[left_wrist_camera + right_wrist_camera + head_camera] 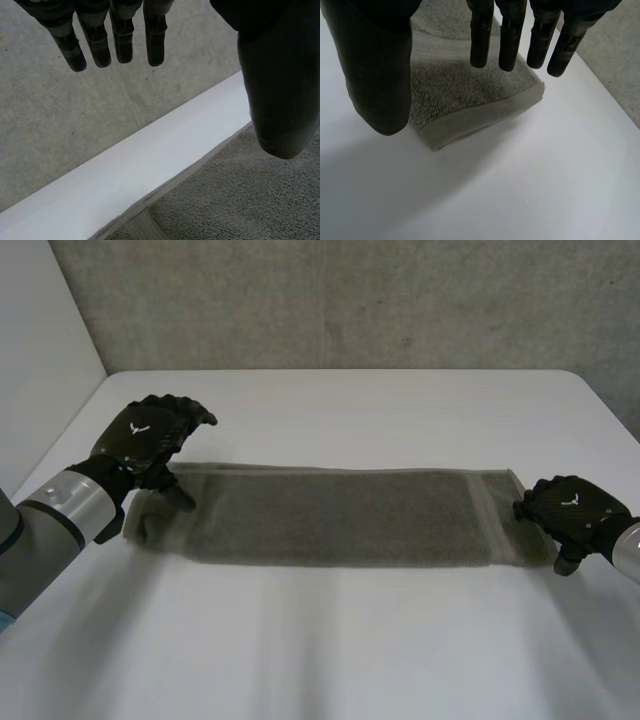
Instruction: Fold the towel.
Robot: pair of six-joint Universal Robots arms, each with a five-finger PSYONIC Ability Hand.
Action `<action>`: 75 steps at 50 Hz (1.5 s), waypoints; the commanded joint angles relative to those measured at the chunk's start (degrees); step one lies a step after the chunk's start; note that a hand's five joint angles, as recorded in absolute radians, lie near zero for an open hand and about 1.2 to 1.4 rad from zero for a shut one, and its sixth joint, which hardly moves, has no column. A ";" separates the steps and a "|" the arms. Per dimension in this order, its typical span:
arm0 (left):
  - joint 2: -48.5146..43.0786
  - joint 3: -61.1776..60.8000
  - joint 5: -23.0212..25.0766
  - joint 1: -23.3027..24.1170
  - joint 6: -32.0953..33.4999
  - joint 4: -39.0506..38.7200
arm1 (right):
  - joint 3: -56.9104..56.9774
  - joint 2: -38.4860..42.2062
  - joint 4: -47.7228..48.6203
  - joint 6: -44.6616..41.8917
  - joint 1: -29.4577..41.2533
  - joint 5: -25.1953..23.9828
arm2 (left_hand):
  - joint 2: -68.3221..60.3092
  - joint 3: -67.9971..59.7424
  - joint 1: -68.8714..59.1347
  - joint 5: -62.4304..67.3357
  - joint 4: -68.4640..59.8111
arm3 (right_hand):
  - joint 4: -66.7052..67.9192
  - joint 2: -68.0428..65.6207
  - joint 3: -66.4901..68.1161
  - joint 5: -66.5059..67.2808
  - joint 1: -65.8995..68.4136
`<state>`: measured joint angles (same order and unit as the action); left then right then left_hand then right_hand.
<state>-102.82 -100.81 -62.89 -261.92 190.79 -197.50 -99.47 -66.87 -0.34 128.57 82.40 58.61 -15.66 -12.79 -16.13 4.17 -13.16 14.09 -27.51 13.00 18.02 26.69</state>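
Item one, the towel (340, 515): grey, laid flat as a long strip running left to right across the middle of the white table (350, 660), with a paler hem band at its right end and a slightly bunched left end. Item two, the left hand (150, 435): you find it over the towel's left end, near the far corner. In the left wrist view its fingers (120, 40) are straight and spread apart from the thumb (280, 100), with nothing between them. The towel's far edge and a strip of bare table lie under the palm there, and the hand stands clear of the cloth. Item three, the right hand (572, 508): you find it at the towel's right end, fingertips towards the hem. In the right wrist view its fingers (510, 35) are straight and side by side, with the thumb (380, 75) set well apart and nothing pinched. A hemmed corner of the towel lies beneath them, and you cannot tell whether the fingertips touch it. Item four, a rough grey concrete wall (350, 300) stands behind the table's far edge.
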 commanded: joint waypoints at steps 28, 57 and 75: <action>0.96 -0.44 -0.30 -0.08 0.29 -0.07 | -0.55 3.06 4.03 0.37 0.13 0.10 | 2.42 2.79 2.89 -0.92 3.16 | -4.09 -15.28 -3.00 14.77 16.09; 1.57 -0.96 -0.12 -0.53 0.29 -0.25 | -1.87 4.46 7.63 0.90 -0.04 -0.60 | 2.59 2.79 3.06 -1.09 3.16 | -4.09 -14.87 -3.00 14.36 15.69; 2.28 -0.97 -0.21 -0.88 0.29 -0.25 | -0.38 5.34 7.10 0.98 -0.13 -0.87 | 2.75 2.79 3.23 -1.26 3.16 | -4.09 -52.49 -3.00 51.98 53.31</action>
<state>-100.93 -101.79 -63.03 -262.67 191.07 -197.76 -99.98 -61.30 7.18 129.29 82.41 57.81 -15.66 -12.79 -16.13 4.17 -13.16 14.09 -72.58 13.00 65.20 73.51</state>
